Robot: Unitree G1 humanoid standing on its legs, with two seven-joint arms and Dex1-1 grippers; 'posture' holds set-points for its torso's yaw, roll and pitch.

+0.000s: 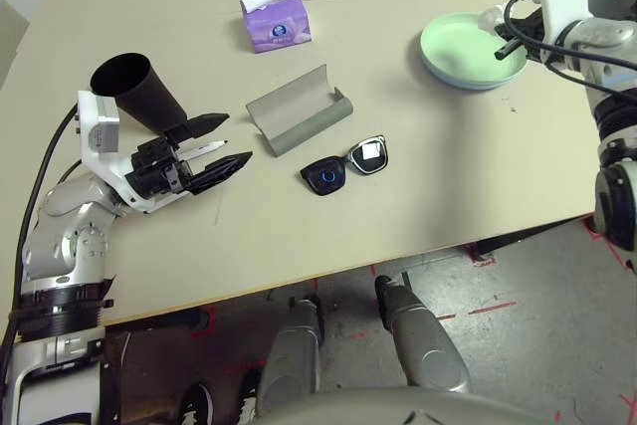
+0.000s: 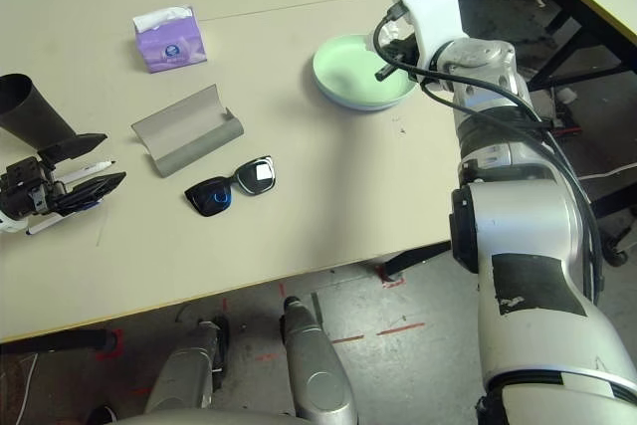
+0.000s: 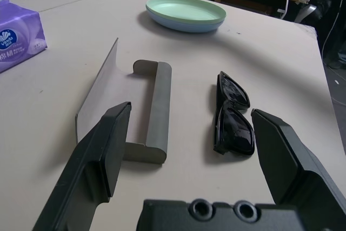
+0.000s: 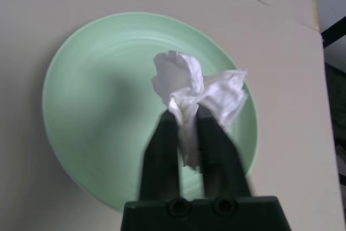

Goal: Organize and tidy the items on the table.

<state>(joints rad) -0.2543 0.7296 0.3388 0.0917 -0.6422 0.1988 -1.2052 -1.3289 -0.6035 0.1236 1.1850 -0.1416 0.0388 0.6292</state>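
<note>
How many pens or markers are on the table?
2 that I can see: a white marker near the black cup, and another beside it, partly hidden by the left end effector.

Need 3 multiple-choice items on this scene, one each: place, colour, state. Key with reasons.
1. Glasses case lies between the purple tissue pack and: A) cup B) sunglasses C) plates
2. Top plate: A) green B) blue C) white
3. Left gripper: A) open B) shut C) gripping the case

1 B: the case sits between pack and sunglasses.
2 A: pale green plate on a blue one.
3 A: left gripper's fingers stand wide apart, nothing between them.
</note>
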